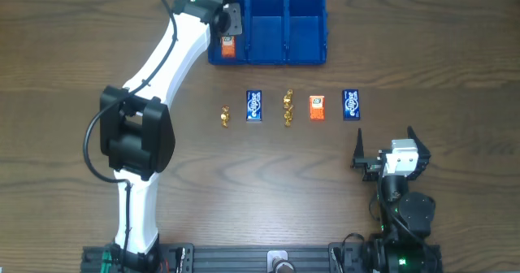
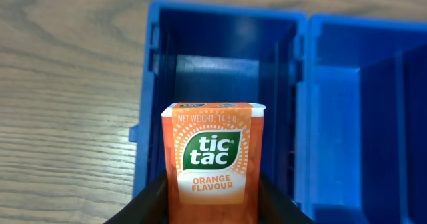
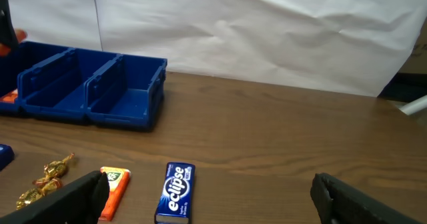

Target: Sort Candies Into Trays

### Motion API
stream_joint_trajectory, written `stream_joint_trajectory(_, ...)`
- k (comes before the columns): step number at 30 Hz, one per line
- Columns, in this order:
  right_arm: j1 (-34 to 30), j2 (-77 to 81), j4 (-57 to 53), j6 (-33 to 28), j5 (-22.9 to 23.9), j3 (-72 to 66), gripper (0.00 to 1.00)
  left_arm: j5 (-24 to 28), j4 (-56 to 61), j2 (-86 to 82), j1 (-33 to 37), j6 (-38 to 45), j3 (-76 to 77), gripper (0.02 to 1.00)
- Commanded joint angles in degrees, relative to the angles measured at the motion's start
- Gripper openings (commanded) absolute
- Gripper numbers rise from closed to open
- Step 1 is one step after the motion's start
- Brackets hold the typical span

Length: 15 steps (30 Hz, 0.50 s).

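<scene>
The orange box [image 2: 213, 161] is held upright by the L gripper [image 2: 213, 201] — fingers closed on its sides — over the left compartment of the blue tray [image 1: 268, 61], far side. The R gripper [image 3: 212, 196] is seen wide open, nothing in it, at near right. Between them are laid in a row — gold candies [image 1: 288, 109], blue packs [image 1: 254, 106], an orange pack [image 1: 316, 108].

Your work surface is a dark wood-grain table [image 1: 455, 70]. At the upper middle of the top view, a blue three-compartment tray [image 1: 266, 61] sits flat on it. Below the tray, across the middle of the frame, you have a row of candies lying apart from it. From left to right these are a gold-wrapped candy [image 1: 226, 116], a blue gum pack [image 1: 254, 106], a small cluster of gold-wrapped candies [image 1: 288, 109], an orange mint box [image 1: 316, 108] and a second blue gum pack [image 1: 351, 105].
</scene>
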Motion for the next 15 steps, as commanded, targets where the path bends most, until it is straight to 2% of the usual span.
stream_joint_trajectory(1, -0.2, -0.3, 0.0, -0.6, -0.3, -0.4, 1.000, 0.3, 0.5, 0.7, 0.0, 1.1, 0.4, 0.286)
stream_joint_trajectory(3, -0.2, -0.3, 0.0, -0.6, -0.3, -0.4, 1.000, 0.3, 0.5, 0.8, 0.0, 1.1, 0.4, 0.375)
stream_joint_trajectory(5, -0.2, -0.3, 0.0, -0.6, -0.3, -0.4, 1.000, 0.3, 0.5, 0.7, 0.0, 1.1, 0.4, 0.700)
stream_joint_trajectory(6, -0.2, -0.3, 0.0, -0.6, -0.3, -0.4, 1.000, 0.4, 0.5, 0.7, 0.0, 1.0, 0.4, 0.812)
stream_joint_trajectory(7, -0.2, -0.3, 0.0, -0.6, -0.3, -0.4, 1.000, 0.7, 0.5, 0.7, 0.0, 1.0, 0.4, 0.965)
stream_joint_trajectory(8, -0.2, -0.3, 0.0, -0.6, -0.3, -0.4, 1.000, 1.2, 0.5, 0.7, 0.0, 1.0, 0.4, 1.000)
stream_joint_trajectory(11, -0.2, -0.3, 0.0, -0.6, -0.3, -0.4, 1.000, 2.9, 0.3, -0.3, 0.1, 0.9, 0.4, 1.000)
stream_joint_trajectory(15, -0.2, -0.3, 0.0, -0.6, -0.3, -0.4, 1.000, 0.9, -1.9, -6.8, -0.9, -0.6, 0.4, 1.000)
